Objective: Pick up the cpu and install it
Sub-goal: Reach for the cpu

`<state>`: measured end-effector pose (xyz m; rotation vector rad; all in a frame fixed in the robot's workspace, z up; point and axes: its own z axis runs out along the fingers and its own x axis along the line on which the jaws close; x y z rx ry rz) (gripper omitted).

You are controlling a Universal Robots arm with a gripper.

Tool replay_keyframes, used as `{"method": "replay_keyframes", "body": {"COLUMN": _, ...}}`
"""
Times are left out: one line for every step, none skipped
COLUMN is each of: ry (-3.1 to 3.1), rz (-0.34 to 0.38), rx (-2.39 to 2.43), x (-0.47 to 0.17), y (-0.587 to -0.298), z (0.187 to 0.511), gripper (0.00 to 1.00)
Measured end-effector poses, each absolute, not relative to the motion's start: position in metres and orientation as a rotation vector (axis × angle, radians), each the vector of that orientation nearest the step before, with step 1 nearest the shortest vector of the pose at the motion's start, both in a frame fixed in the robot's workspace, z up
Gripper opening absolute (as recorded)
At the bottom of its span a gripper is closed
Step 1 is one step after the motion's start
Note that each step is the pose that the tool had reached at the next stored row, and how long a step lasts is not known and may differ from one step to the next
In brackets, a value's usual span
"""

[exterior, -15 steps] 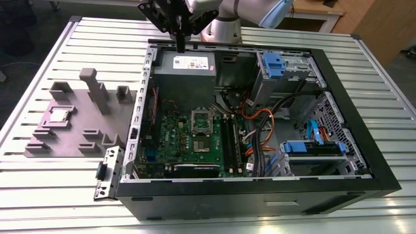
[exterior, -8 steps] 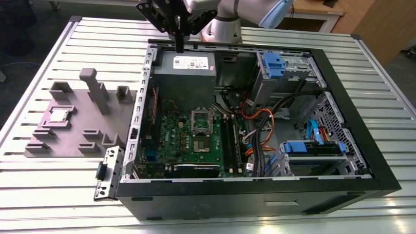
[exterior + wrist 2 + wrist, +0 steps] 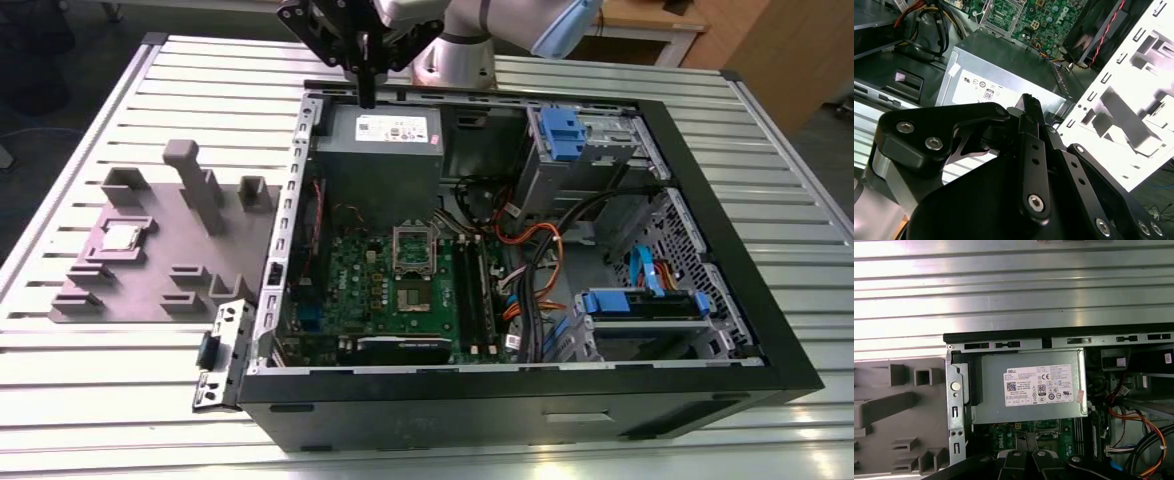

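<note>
Where I hang: over the far rim of the open computer case (image 3: 467, 415), just above the grey power supply (image 3: 380, 140) mounted in that corner of the case. My arm (image 3: 467, 40) reaches in from beyond the case.
My jaws: pressed together, tips pointing down at the power supply, pinching nothing. In both wrist views the black links meet in one narrow bar.
The cpu (image 3: 120, 237): outside the case and well apart from my jaws. It lies flat, silver top up, in a square recess of a grey fixture plate (image 3: 147, 285).
Fixture plate: on the bench (image 3: 107, 420), just beside the case wall on the exterior view's left. It carries several upright grey blocks.
Bench: ribbed silver metal, carrying both the case and the plate.
Case floor: a green motherboard (image 3: 387, 300) lies in the middle of the case, next to the power supply.
Socket frame (image 3: 411, 243): silver, raised upright on the motherboard.
Memory sticks (image 3: 470, 280): long and black, just beside the socket frame.
Cables (image 3: 534, 250): orange and black, looping across the case on the exterior view's right of the motherboard.
Drive bays (image 3: 561, 128): metal cages with blue tabs along the case side on the exterior view's right.
</note>
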<state>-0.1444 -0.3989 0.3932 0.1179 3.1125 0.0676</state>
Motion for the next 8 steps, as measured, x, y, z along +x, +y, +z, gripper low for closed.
{"method": "replay_keyframes", "body": {"ry": 3.113, "rz": 0.068, "rx": 0.118, "x": -0.1446, "y": -0.3989, "z": 0.3932, "gripper": 0.11}}
{"method": "replay_keyframes", "body": {"ry": 3.112, "rz": 0.068, "rx": 0.118, "x": -0.1448, "y": -0.3989, "z": 0.3931, "gripper": 0.11}}
{"method": "replay_keyframes", "body": {"ry": 3.112, "rz": 0.068, "rx": 0.118, "x": -0.145, "y": -0.3989, "z": 0.3931, "gripper": 0.11}}
{"method": "replay_keyframes", "body": {"ry": 3.112, "rz": 0.068, "rx": 0.118, "x": -0.1452, "y": -0.3989, "z": 0.3931, "gripper": 0.11}}
{"method": "replay_keyframes", "body": {"ry": 3.112, "rz": 0.068, "rx": 0.118, "x": -0.1479, "y": -0.3989, "z": 0.393, "gripper": 0.11}}
{"method": "replay_keyframes", "body": {"ry": 3.113, "rz": 0.068, "rx": 0.118, "x": -0.1506, "y": -0.3989, "z": 0.3929, "gripper": 0.11}}
{"method": "replay_keyframes", "body": {"ry": 3.112, "rz": 0.068, "rx": 0.118, "x": -0.1507, "y": -0.3989, "z": 0.3929, "gripper": 0.11}}
{"method": "replay_keyframes", "body": {"ry": 3.112, "rz": 0.068, "rx": 0.118, "x": -0.1509, "y": -0.3989, "z": 0.3929, "gripper": 0.11}}
